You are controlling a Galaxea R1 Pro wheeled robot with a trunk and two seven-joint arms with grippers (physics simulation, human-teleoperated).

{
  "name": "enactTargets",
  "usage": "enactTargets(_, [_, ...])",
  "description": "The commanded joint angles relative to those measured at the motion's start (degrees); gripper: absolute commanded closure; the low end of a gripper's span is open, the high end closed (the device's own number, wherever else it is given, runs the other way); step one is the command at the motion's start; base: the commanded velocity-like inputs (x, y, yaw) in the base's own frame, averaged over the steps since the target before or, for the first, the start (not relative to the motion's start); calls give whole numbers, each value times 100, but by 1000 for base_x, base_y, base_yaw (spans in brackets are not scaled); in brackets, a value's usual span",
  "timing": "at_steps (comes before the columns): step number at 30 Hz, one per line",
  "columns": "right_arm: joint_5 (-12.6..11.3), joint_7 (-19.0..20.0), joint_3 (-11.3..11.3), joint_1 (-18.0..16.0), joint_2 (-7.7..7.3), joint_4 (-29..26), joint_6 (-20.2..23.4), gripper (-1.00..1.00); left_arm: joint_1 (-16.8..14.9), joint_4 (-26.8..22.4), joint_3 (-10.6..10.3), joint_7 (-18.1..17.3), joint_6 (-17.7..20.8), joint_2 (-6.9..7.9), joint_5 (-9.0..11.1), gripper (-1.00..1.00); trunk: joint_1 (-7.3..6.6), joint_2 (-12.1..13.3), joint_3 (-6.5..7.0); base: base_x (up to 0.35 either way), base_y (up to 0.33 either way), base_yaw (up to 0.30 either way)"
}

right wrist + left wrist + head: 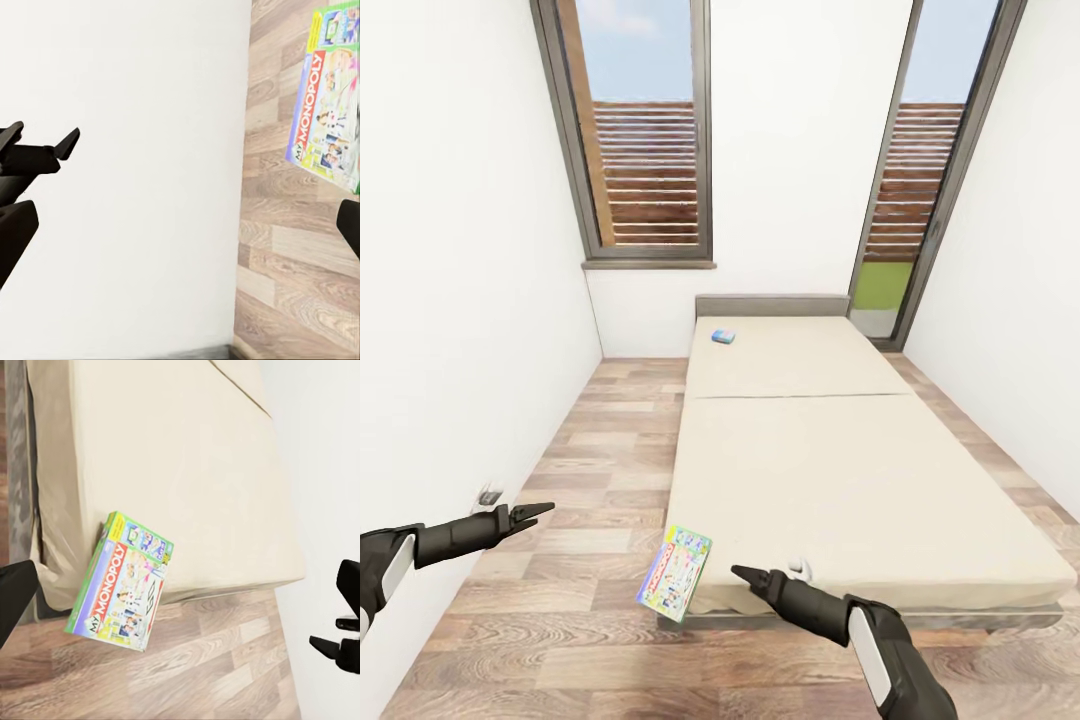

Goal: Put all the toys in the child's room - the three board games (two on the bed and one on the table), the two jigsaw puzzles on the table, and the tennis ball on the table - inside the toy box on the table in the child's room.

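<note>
Head view: a game box hangs tilted off the near left corner of the bed.

The game box lies just left of the right gripper, long axis running away from the robot. The left gripper is farther off. Both grippers hold nothing; both stand open. The lid reads "MY MONOPOLY". A small blue box sits near the headboard.

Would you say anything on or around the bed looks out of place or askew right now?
Yes. The green-edged board game hangs tilted off the bed's near left corner, mostly over the wood floor instead of lying flat on the mattress. The small blue board game lies flat near the headboard. Nothing else stands out.
</note>
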Motion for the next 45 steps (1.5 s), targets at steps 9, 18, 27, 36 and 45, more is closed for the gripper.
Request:
enactTargets(9, [-63,6,-30,-82,3,311,45,-100,-4,0,15,-19,59,-6,0,-100,198,-366,-168,0,0,0])
enactTargets(18, [-117,13,-32,-103,4,353,42,-100,-4,0,15,-21,59,-1,0,-100,396,-727,-329,0,0,0])
enactTargets(27, [-214,9,-34,-114,5,362,43,-100,-4,1,15,-20,59,-6,0,-100,594,-1088,-491,0,0,0])
enactTargets(36, [-288,-14,-31,-123,14,365,18,-100,-4,1,15,-21,59,-7,0,-100,791,-1449,-652,0,0,0])
enactTargets(45, [-312,-28,-32,-282,63,409,36,-100,-4,-2,15,-22,59,-6,6,-100,989,-1810,-814,0,0,0])
